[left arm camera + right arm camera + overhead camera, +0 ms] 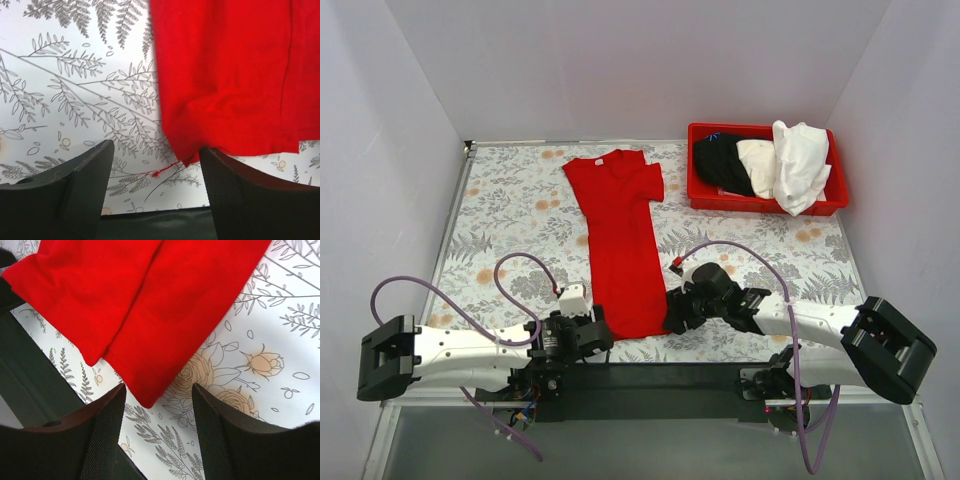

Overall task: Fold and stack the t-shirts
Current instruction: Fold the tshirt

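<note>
**Two corners to pinch on the soft red shirt (620, 240)**

Down low, the left hand (155, 165) is open about halfway and holds nothing. Its fingers sit just over the desk (65, 75). One finger is right beside the near left corner of the red shirt, but I cannot see it touching. A loose red thread (159, 173) trails from that corner onto the desk.

Next to it, the right hand (159, 395) is open about as much and is empty too. The near right corner of the shirt points into the gap between its fingers, just ahead of the tips. The cloth there shows two flaps lying side by side.

The red shirt lies flat in the middle of the desk, long and thin, and its sides look folded in. The neck and a small white label (601, 160) are at the far end. The bottom edge is close to both hands.

Far off on the right, a red bin (765, 207) holds a black shirt (720, 160), a cream shirt (757, 160) and a white shirt (800, 165) in a heap.

I think the red shirt is light, soft and floppy. It will not break, but it will likely droop and lose its shape if lifted by one spot. The best hold looks like the two bottom corners, one for each hand. Each pinch should go low enough to catch every layer. The sewn edge is thicker, so it should grip better.
</note>
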Available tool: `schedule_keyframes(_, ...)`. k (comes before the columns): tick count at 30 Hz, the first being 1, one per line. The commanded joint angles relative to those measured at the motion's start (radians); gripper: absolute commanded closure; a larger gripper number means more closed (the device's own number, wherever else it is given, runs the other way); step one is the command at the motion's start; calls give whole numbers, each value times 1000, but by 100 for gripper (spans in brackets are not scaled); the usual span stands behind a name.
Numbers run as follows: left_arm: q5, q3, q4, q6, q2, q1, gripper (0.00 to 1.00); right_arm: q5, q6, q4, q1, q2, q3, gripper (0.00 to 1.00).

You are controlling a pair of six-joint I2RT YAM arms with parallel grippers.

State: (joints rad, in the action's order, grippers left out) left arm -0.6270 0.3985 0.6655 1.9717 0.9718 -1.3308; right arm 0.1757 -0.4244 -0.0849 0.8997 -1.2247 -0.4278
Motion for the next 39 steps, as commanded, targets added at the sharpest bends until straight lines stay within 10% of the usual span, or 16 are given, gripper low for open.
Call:
schedule_keyframes(1, 69, -41, -82, 359, 74, 12, 37, 16, -16, -35, 19, -12, -3, 50)
schedule_keyframes(10, 90, -50, -119, 339, 116, 21, 47, -4, -22, -33, 44, -24, -11, 57)
schedule_keyframes(25, 164, -24, -83, 299, 168, 21, 100, -22, -37, -32, 84, -62, -42, 69)
schedule_keyframes(32, 217, -38, -90, 234, 162, 18, 100, -53, -28, 52, 100, -70, -69, 99)
schedule_keyframes(39, 343, -30, -119, 90, 137, 5, 100, -50, 10, 253, 107, 36, -91, 99)
